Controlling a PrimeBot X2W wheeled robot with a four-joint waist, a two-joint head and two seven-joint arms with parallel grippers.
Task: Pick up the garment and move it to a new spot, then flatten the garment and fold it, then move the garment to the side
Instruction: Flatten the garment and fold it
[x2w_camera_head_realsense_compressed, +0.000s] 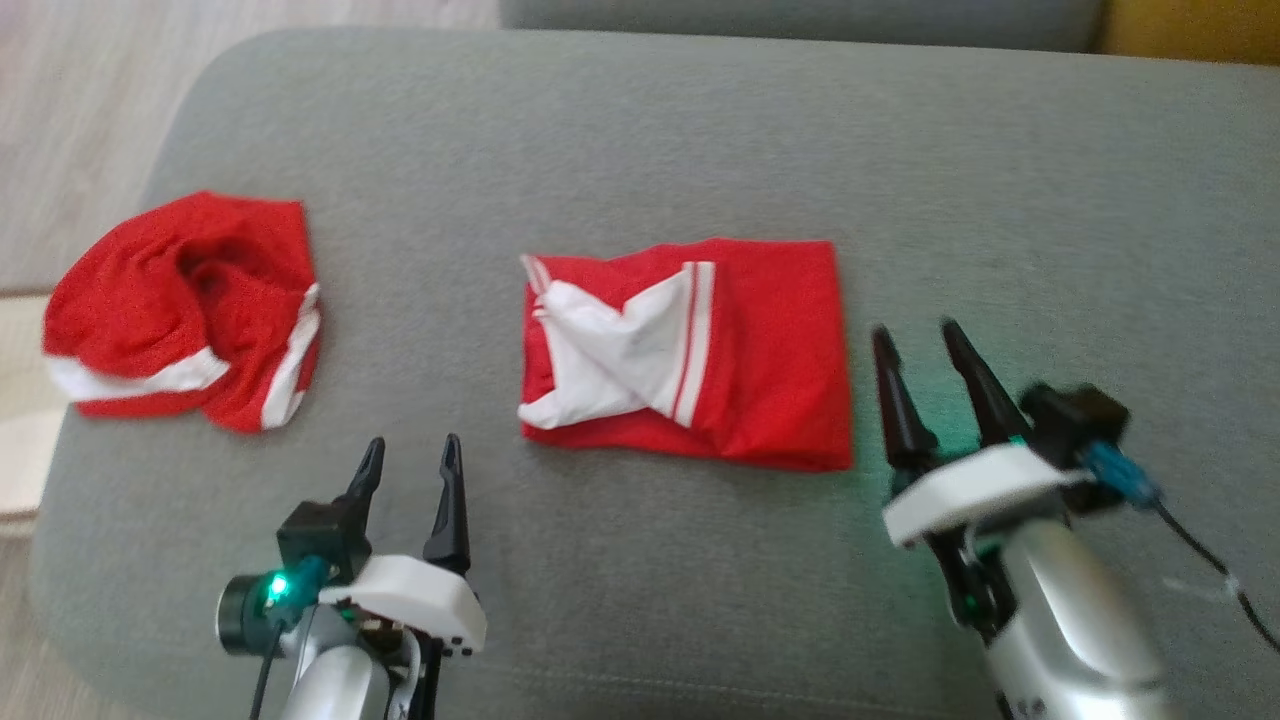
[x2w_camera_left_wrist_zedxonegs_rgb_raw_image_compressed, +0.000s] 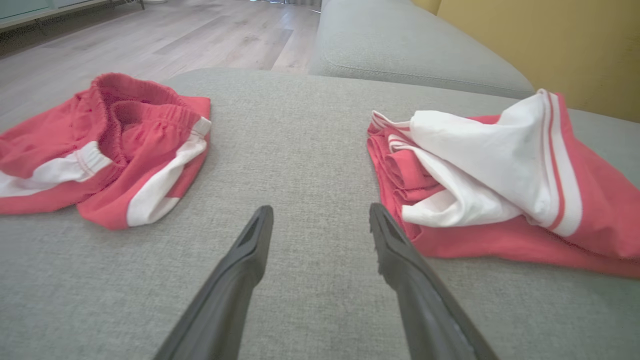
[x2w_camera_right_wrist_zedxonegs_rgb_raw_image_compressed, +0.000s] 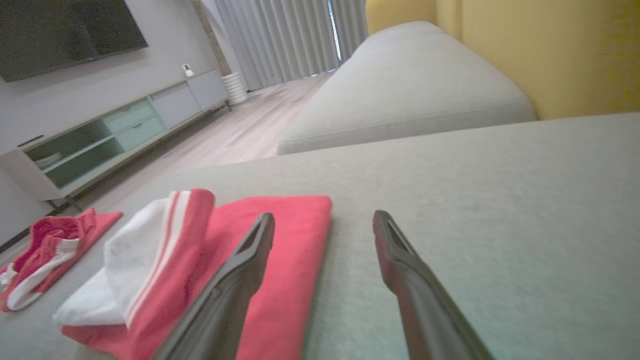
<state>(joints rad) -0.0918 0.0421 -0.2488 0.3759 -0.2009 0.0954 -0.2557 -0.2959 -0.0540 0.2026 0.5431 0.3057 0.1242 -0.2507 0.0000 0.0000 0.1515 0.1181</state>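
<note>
Garment (x2w_camera_head_realsense_compressed: 780, 350): it is lying folded in the middle of the grey cushion (x2w_camera_head_realsense_compressed: 640, 150), with a white part showing on top.
My left gripper (x2w_camera_head_realsense_compressed: 413, 445): I am holding it wide open over the cushion's near edge, gripping nothing.
My right gripper (x2w_camera_head_realsense_compressed: 915, 332): I am holding it wide open over the cushion's right half, gripping nothing.
Red shorts (x2w_camera_head_realsense_compressed: 180, 310): they are lying bunched up by the cushion's left edge.

No legible text, labels or numbers anywhere.
The folded red garment (x2w_camera_head_realsense_compressed: 770, 340) has only plain white stripes, plus a faint grey mark on its white panel that is too blurred to read. The crumpled red garment (x2w_camera_head_realsense_compressed: 170, 300) has white bands with no lettering. The dark screen (x2w_camera_right_wrist_zedxonegs_rgb_raw_image_compressed: 65, 35) on the wall is blank.
</note>
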